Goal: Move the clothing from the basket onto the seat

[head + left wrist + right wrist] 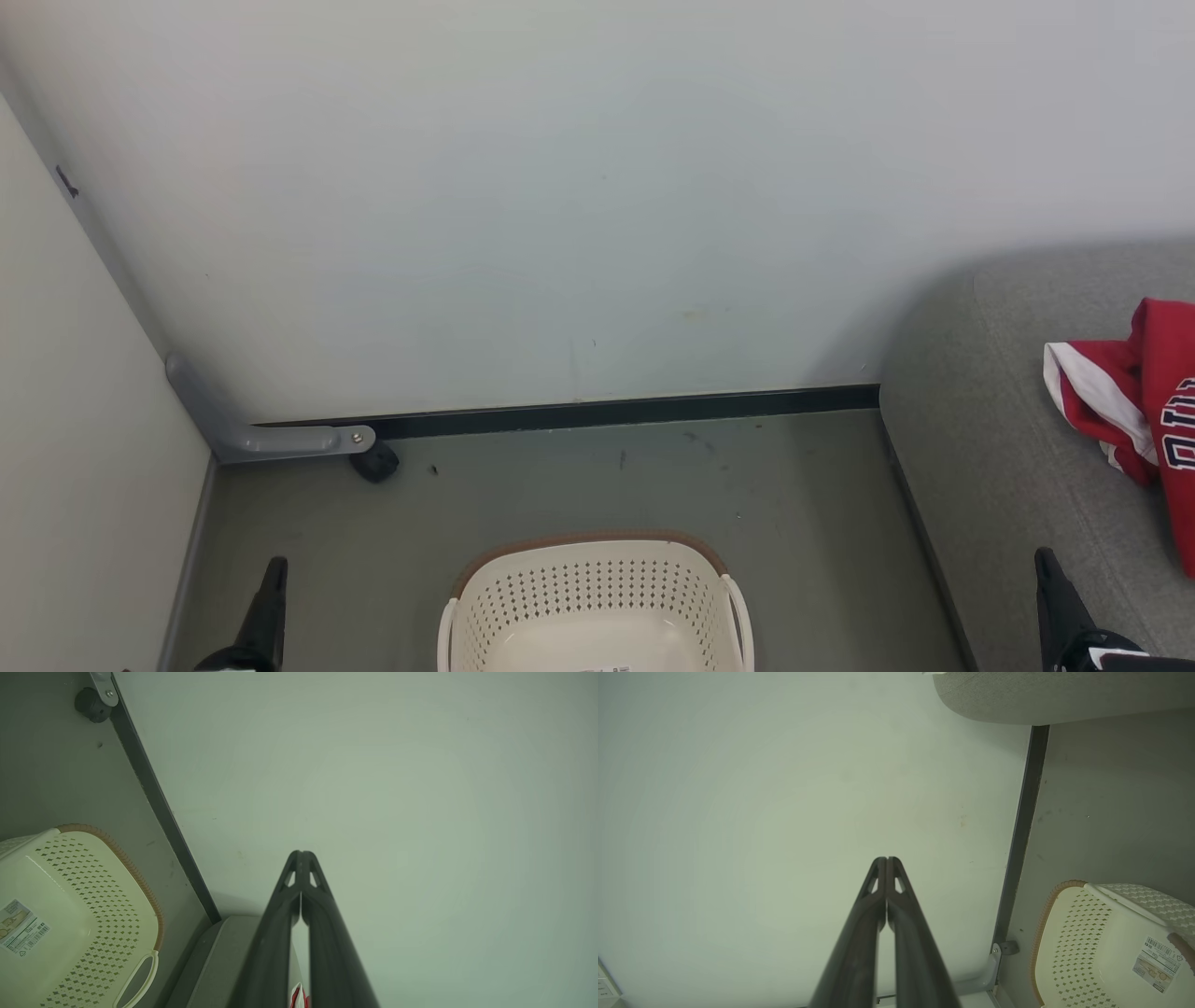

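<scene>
While limp, light red-and-white clothing (1116, 397) on the grey fabric seat (990, 467) likely suits pinching a fold, left end effector (301, 855) and right end effector (886, 860) are closed, empty

Pale plain wall (560, 187) at the far side; dark skirting strip (607, 411) along its foot; grey-green floor (653, 485) nearer; grey metal bracket (271, 439) in the far left corner.

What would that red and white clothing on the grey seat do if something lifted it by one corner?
It would probably droop and unfold: the clothing lies crumpled in soft folds on the seat. It looks thin, so it is likely light for its size. It seems unlikely to roll or slide, since it sags flat against the seat.
</scene>
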Available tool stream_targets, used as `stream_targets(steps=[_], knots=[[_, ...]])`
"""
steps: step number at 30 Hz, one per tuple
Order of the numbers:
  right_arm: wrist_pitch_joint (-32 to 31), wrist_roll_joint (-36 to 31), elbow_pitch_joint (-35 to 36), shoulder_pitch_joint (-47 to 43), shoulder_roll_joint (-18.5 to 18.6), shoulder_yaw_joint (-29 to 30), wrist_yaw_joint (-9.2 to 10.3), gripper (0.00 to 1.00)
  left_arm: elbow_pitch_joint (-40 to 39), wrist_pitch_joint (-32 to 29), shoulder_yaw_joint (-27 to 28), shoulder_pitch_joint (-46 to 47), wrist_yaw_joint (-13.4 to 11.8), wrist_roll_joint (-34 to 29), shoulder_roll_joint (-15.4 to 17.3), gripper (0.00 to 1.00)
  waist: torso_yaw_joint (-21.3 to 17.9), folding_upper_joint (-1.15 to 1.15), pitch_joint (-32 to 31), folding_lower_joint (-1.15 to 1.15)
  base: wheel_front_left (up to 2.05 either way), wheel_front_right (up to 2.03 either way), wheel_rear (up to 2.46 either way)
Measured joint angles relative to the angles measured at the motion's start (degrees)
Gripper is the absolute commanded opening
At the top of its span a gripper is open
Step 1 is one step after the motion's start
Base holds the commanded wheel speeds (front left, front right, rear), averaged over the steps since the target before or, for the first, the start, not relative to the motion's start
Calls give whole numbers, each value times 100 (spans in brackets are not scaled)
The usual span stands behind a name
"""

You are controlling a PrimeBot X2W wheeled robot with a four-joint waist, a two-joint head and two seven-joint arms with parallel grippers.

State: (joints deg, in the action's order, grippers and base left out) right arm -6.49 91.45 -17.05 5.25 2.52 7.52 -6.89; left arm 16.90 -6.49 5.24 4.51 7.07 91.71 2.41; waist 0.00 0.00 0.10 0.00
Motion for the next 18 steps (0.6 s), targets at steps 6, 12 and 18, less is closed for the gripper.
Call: stream_targets(steps=[6, 12, 18], knots=[[0, 0, 0, 0, 0, 0, 0, 0, 0, 0, 0, 0, 0, 0, 0, 0, 0, 0, 0, 1, 0, 0, 0], [0, 0, 1, 0, 0, 0, 0, 0, 1, 0, 0, 0, 0, 0, 0, 0, 0, 0, 0, 1, 0, 0, 0], [0, 1, 1, 0, 0, 0, 0, 0, 2, 0, 0, 0, 0, 0, 0, 0, 0, 0, 0, 1, 0, 0, 0]])
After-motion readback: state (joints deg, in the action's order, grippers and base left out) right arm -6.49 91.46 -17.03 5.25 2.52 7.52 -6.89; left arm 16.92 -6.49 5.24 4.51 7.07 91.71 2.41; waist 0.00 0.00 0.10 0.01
